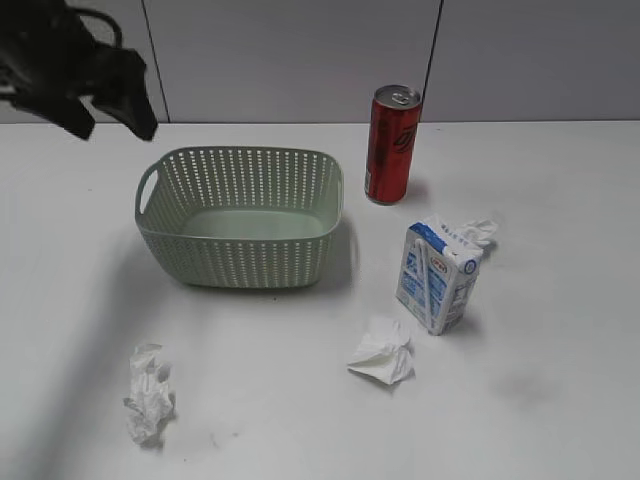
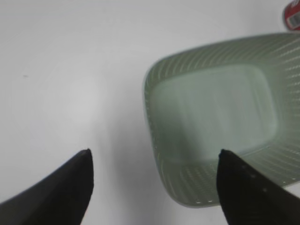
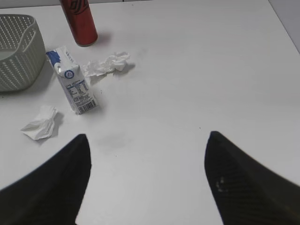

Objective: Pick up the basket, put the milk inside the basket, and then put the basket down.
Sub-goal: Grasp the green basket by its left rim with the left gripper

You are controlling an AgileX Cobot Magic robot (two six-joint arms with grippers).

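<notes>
- Nearest the exterior camera: two crumpled tissues on the table [image 1: 560,420], one front-left [image 1: 148,392], one front-centre [image 1: 383,351]. Neither is part of the task.
- The milk [image 1: 438,275] stands upright to the right of centre, just behind the centre tissue. A third tissue [image 1: 478,231] sits close behind its top; whether they touch I cannot tell.
- The basket [image 1: 240,215] rests flat on the table, left of centre, mouth up, nothing inside. It is well apart from the milk.
- A red can [image 1: 391,144] stands upright behind the basket's right corner, near it but not touching.
- Left gripper [image 2: 154,187]: fingers spread wide, nothing between them. It hangs above the table, off the basket's left end. The wrist view is motion-blurred, so its height over the rim is uncertain.
- Right gripper [image 3: 145,178]: fingers likewise apart and holding nothing, over bare table right of the milk.
- Step in hand, judged: reach for the basket. Best to bring the left fingers down astride the left rim at the cut-out handle, one inside and one outside, and close squarely so the basket lifts level.
- Keep the lift clear of the can.
- Surface: plain white, matte, some faint grey smudges. Behind: pale grey wall panels with dark vertical seams.
</notes>
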